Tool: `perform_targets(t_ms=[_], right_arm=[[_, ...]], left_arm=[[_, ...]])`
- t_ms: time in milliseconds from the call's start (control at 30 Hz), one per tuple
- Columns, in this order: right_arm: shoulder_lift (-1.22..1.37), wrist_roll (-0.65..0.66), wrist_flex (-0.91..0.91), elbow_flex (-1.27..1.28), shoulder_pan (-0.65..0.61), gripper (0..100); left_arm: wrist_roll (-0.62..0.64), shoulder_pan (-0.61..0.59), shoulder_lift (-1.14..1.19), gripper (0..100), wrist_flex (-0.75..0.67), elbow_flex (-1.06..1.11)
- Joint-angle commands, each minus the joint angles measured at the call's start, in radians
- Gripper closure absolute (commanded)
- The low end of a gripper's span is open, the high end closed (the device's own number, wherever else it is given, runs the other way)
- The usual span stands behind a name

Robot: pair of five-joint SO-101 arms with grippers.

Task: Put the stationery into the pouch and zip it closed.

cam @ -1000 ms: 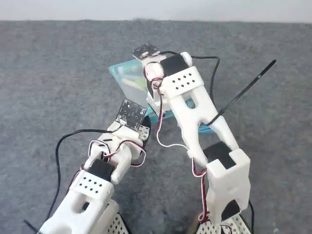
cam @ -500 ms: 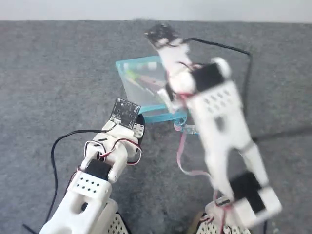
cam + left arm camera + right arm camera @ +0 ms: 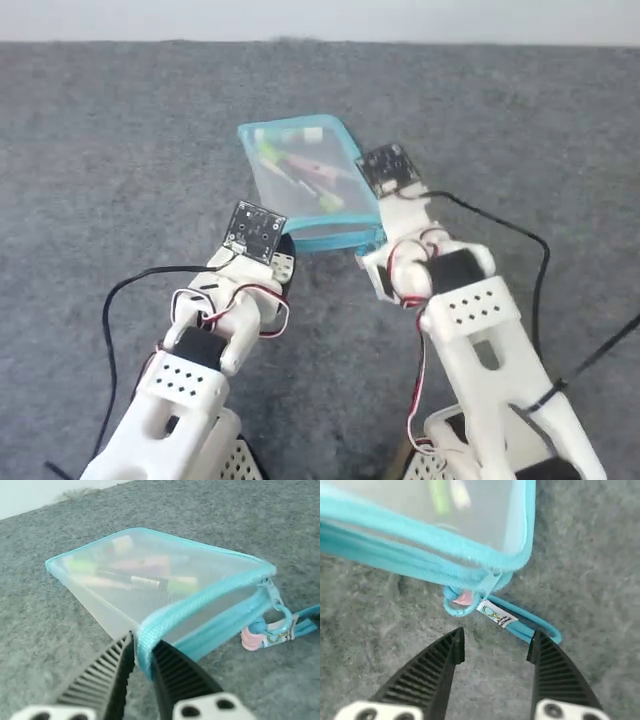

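Observation:
The clear pouch [image 3: 300, 180] with teal trim lies flat on the grey felt, and several pens and markers [image 3: 135, 577] show inside it. My left gripper [image 3: 142, 655] is shut on the teal zip edge at the pouch's near left corner [image 3: 288, 243]. The zip pull ring [image 3: 462, 602] with a pink charm and a white tag [image 3: 495, 614] hangs at the near right corner. My right gripper [image 3: 495, 650] stands open just short of that pull, touching nothing. The zip seam [image 3: 420, 540] looks drawn along to that corner.
A teal cord loop [image 3: 532, 627] trails from the pull onto the felt. Both white arms [image 3: 200, 350] [image 3: 480, 330] stand side by side on the near side, with loose wires around them. Bare grey felt [image 3: 120, 150] surrounds the pouch.
The right arm swung off the top of the pouch and came down at its near right corner. The pouch shifted a little. The left arm barely moved.

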Motion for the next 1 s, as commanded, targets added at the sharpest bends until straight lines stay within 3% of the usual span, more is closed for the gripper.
perform_targets(t_ms=[0,367,967], right_arm=[[-0.053,-0.023,-0.064,0.04,0.01,79.3],[-0.062,-0.023,-0.196,0.132,0.165,79.3],[-0.062,-0.018,-0.232,0.146,0.157,79.3]], left_arm=[[-0.002,-0.011,-0.005,99,-0.031,-0.013],[-0.003,-0.012,-0.002,99,-0.032,-0.013],[-0.008,-0.012,-0.002,99,-0.032,-0.015]])
